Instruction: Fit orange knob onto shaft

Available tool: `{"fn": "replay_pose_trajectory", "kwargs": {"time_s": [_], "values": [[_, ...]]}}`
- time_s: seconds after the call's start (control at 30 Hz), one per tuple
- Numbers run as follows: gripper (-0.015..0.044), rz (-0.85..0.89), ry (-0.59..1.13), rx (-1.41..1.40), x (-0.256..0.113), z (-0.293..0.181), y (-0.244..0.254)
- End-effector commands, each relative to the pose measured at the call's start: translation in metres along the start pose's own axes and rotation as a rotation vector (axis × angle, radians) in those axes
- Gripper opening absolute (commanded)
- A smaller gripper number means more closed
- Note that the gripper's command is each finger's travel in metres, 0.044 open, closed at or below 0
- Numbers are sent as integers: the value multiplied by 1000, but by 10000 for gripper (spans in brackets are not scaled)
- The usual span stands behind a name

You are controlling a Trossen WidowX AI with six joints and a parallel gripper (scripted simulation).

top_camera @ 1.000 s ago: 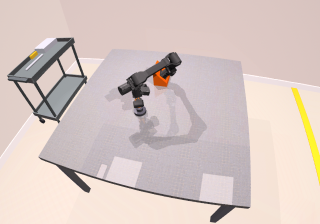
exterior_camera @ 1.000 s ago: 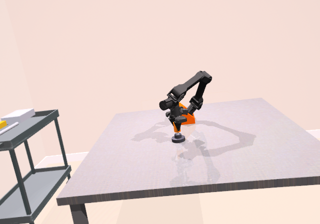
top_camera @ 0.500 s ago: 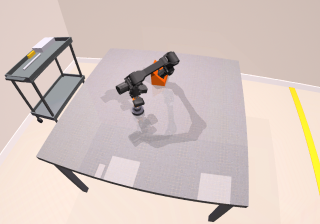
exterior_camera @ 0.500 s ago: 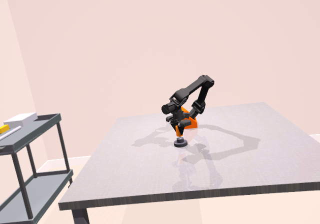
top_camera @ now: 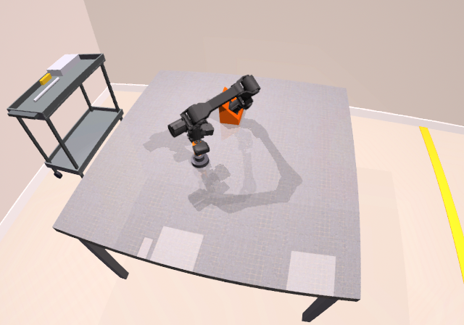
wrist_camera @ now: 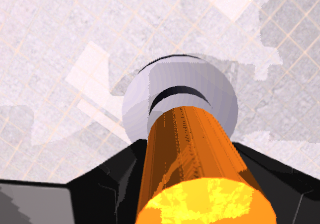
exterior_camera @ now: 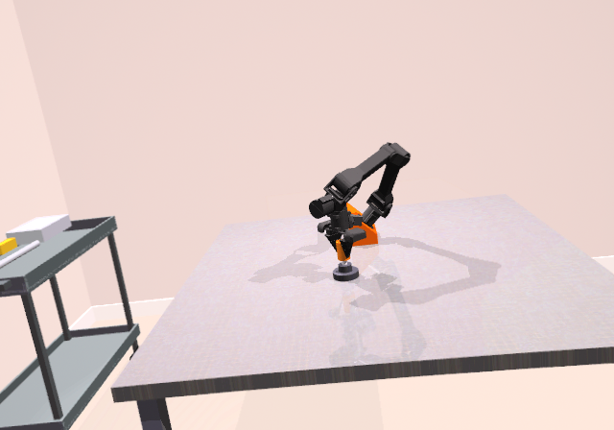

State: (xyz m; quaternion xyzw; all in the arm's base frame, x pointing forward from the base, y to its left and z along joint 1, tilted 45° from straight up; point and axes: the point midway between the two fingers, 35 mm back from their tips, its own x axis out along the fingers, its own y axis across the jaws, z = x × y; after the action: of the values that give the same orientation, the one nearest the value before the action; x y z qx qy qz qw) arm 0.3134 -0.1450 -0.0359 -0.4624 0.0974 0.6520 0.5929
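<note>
The orange knob (top_camera: 195, 151) (exterior_camera: 340, 251) (wrist_camera: 187, 144) is upright between the fingers of my gripper (top_camera: 197, 149) (exterior_camera: 342, 252) (wrist_camera: 187, 149), which is shut on it. The round dark pedestal (top_camera: 200, 162) (exterior_camera: 345, 274) (wrist_camera: 137, 104) stands on the table below. In the exterior view a small bit of the silver shaft (exterior_camera: 344, 262) shows in the narrow gap between the knob's lower end and the pedestal's raised collar. In the wrist view the knob covers the shaft. The hole, its flat side and the shaft's flat side are hidden, so their alignment cannot be told.
An orange wedge-shaped block (top_camera: 229, 117) (exterior_camera: 366, 235) is by the arm's base, behind the pedestal. A grey cart (top_camera: 80, 126) (exterior_camera: 121, 338) stands beyond the left edge of the table (top_camera: 270, 231) (exterior_camera: 277, 336). Pale light patches and arm shadows lie across the tabletop.
</note>
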Motion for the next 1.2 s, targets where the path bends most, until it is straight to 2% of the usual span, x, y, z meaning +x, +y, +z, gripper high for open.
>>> {"fn": "replay_pose_trajectory", "kwargs": {"time_s": [0.0, 0.13, 0.3, 1.17], "values": [[0, -3, 3, 4, -3, -1, -1], [0, -3, 3, 125, -4, -1, -1], [0, -4, 3, 419, -3, -1, -1], [0, -6, -1, 2196, -3, -3, -3]]}}
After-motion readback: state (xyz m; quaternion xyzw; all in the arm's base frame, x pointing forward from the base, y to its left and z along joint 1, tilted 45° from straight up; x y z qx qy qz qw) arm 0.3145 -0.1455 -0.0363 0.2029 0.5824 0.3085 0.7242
